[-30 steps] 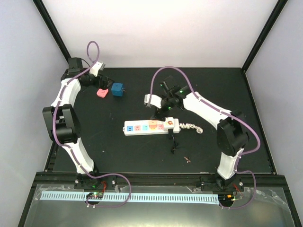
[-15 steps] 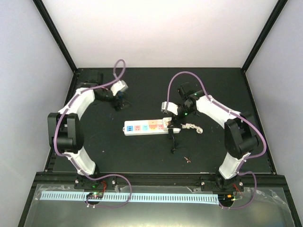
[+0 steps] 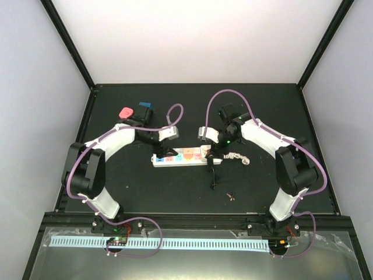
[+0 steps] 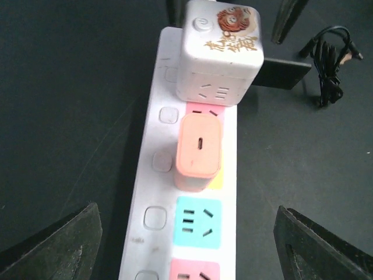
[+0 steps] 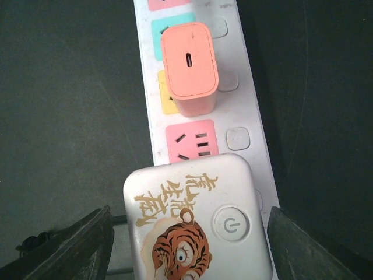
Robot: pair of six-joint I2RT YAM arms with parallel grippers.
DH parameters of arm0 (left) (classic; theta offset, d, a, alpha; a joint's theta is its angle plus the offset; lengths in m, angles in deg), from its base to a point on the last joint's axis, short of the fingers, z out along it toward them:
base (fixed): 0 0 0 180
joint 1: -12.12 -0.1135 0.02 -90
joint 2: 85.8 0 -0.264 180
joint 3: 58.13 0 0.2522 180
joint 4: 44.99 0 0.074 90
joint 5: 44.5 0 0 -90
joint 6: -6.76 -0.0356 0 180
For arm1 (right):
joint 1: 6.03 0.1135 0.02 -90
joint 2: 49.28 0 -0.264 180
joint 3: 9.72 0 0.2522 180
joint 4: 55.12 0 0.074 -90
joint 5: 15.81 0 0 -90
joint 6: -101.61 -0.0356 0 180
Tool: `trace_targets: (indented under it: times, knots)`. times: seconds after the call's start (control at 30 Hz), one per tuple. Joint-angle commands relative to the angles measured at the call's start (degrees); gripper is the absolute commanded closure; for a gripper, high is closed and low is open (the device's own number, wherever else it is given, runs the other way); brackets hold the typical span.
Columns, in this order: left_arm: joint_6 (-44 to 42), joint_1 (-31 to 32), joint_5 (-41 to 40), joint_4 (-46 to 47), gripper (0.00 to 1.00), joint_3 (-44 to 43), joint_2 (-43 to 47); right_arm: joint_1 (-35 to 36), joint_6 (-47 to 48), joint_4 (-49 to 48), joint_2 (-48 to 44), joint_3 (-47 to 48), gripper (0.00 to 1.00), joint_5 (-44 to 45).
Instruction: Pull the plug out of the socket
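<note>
Sitting upright in the yellow outlet of the socket (image 4: 156,175), the salmon-orange plug (image 4: 198,153) shows a small slot on its top face. The socket is a long white strip lying about the middle of the black surface (image 3: 140,186), parallel to its near edge, with pink and blue outlets and a row of small square buttons (image 4: 167,115).

Past an empty pink outlet beside the plug, a white cube adapter (image 5: 195,221) fills the next outlet toward the right edge. Its top bears a tiger picture, gold Chinese characters too stylised to read, and a power symbol.

The left end effector (image 4: 186,233) hovers over the blue outlet with its fingers (image 4: 58,248) spread wide on either side of the strip, released and clear of the plug. The right end effector (image 5: 189,233) is also released, straddling the cube, with the plug just beyond.

A bundled white cord (image 3: 238,157) lies at the strip's right end and a black cable (image 3: 214,175) nearer the near edge. A pink plug (image 3: 125,112) and a blue block (image 3: 143,109) sit by the far left corner.
</note>
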Motion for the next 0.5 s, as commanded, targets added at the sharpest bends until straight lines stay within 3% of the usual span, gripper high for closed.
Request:
trace_targets:
  times: [0.0, 0.47]
  knots:
    - [-4.0, 4.1, -5.0, 6.4, 0.17, 1.9, 1.2, 0.2, -0.1, -1.3, 1.1, 0.5, 0.25, -1.2]
    - [-6.6, 11.0, -13.5, 9.0, 0.31, 1.7, -2.8, 0.7, -0.4, -2.8, 3.0, 0.4, 0.31, -0.6]
